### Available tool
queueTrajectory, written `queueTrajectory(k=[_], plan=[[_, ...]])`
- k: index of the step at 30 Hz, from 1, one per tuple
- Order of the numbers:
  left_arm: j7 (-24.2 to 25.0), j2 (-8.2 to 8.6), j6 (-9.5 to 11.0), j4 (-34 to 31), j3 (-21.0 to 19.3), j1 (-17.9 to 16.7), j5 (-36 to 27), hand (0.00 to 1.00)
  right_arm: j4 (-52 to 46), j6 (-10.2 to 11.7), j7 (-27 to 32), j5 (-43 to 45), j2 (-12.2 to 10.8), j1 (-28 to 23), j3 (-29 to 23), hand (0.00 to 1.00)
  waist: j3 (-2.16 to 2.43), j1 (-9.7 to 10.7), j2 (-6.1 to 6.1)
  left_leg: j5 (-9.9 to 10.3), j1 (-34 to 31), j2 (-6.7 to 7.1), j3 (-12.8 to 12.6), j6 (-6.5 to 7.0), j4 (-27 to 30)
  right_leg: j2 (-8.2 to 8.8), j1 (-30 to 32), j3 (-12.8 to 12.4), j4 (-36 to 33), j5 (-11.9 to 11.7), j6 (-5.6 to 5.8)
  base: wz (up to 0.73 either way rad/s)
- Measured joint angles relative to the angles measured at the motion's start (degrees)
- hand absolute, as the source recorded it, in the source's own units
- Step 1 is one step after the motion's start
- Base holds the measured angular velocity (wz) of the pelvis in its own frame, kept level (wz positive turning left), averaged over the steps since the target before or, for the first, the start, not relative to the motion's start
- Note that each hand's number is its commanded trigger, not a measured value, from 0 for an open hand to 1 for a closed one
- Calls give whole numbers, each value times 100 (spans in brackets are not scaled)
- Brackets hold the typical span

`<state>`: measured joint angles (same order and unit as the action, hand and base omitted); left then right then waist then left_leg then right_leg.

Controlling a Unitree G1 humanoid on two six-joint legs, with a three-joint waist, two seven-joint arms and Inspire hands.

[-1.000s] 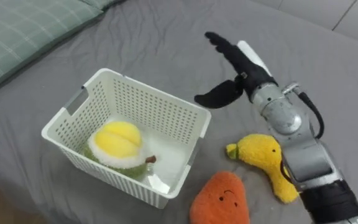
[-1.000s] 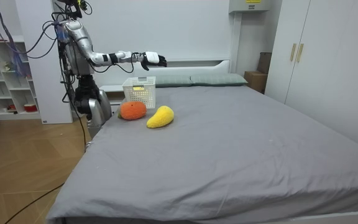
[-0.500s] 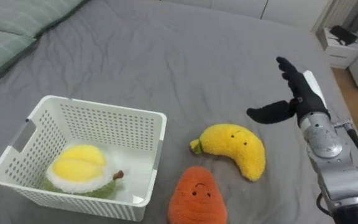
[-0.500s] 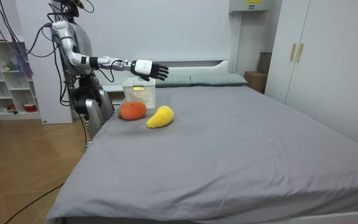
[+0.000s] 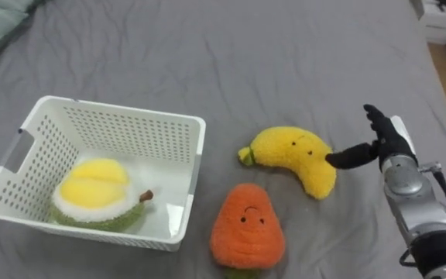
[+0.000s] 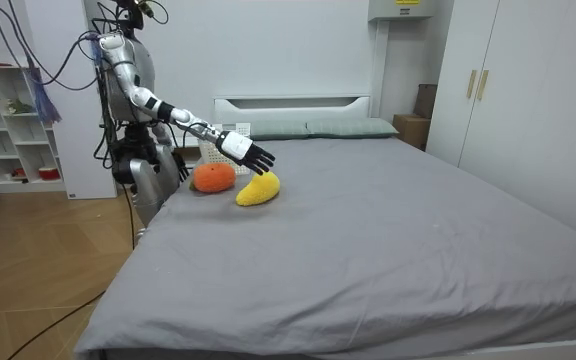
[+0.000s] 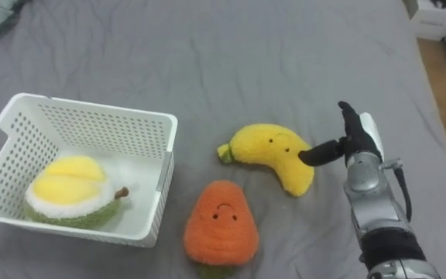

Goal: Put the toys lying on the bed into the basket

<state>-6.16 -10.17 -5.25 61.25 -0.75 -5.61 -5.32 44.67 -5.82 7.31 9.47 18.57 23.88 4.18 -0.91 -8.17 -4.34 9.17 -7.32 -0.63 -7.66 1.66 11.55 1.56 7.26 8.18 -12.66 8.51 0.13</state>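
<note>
Here, nearest me, the orange carrot toy [image 5: 246, 230] lies on the grey bed [image 5: 207, 54], just beside the white basket [image 5: 122, 136]. 1 yellow-and-green durian toy [image 5: 95, 194] sits inside the basket. Past the carrot, the yellow banana toy [image 5: 296, 157] lies on the sheet, apart from the basket. My right robot hand [image 5: 387, 143] hovers at the banana's right end, released and grasping nothing, fingers straight, thumb stretched toward the toy and just beside it. 2 toys lie outside the basket.
</note>
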Motion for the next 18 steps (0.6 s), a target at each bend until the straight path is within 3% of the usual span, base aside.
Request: queueTrajectory(k=[6,11,18], plan=[[24,-9,70,368,81,166,-315,0,780,213,15,174,5,376,144,0,-36,-155,-52,-17,-351,-39,-8,-23,27,-1,364,32,-8,-20,-34,0],[70,-28,190,478,288,214,-631,0,1384,225,14,192,5,637,377,0,-110,-291,-105,-22,-448,-52,14,-33,26,5,425,113,5,-23,-38,2],[102,-117,295,513,556,313,-762,0,1548,303,-84,175,10,884,601,0,-151,-332,-177,-30,-628,-48,36,-45,38,21,588,197,-2,-25,-42,2]])
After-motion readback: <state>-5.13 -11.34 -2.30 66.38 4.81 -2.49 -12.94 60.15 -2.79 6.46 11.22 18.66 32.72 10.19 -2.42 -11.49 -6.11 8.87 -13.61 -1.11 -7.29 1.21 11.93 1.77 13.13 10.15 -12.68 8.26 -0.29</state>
